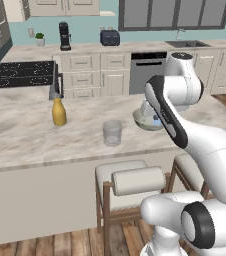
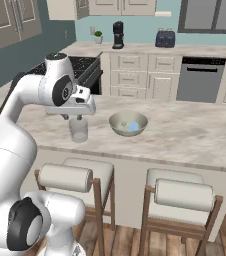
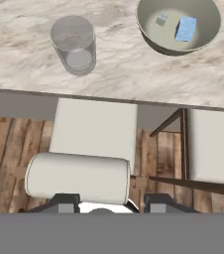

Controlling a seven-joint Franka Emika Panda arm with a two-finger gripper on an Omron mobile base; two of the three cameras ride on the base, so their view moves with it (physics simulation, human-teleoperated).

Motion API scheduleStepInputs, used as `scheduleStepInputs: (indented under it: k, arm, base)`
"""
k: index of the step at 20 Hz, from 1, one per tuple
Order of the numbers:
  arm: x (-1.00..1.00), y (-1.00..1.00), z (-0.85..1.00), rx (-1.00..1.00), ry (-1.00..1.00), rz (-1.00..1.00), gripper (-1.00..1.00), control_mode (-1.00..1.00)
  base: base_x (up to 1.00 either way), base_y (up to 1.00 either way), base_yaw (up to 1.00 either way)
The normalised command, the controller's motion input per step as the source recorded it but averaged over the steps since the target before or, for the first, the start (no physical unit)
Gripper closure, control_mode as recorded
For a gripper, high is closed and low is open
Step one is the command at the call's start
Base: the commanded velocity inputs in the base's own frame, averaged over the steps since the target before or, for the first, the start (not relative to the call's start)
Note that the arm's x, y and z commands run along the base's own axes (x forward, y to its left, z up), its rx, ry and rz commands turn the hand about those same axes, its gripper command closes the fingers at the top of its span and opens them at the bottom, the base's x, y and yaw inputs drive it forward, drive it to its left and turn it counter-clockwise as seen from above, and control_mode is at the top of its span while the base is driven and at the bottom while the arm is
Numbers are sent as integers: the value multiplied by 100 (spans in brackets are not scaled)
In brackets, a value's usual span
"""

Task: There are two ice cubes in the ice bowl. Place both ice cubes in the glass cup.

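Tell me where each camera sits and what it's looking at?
Left base view: behind the arm on its left, looking forward over the counter at the glass cup and yellow bottle; the white arm rises lower right.
Right base view: behind on the right; the arm rises lower left, beside the ice bowl.
Hand view: on the hand, looking down at cup, bowl, stools; tool tips at bottom.
All three share the cup and bowl.

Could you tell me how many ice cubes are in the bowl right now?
2, both inside the ice bowl: a larger pale-blue ice cube and a fainter, smaller ice cube beside it. The glass cup looks empty.
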Motion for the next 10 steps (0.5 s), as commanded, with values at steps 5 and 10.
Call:
scheduleStepInputs:
  k: [5, 10]
  arm:
    - [8, -12, -8, 0, 0, 0, -100, -100]
    - [39, -22, -11, 0, 0, -1, -100, -100]
  base:
    - [0, 0, 0]
    - [0, 0, 0]
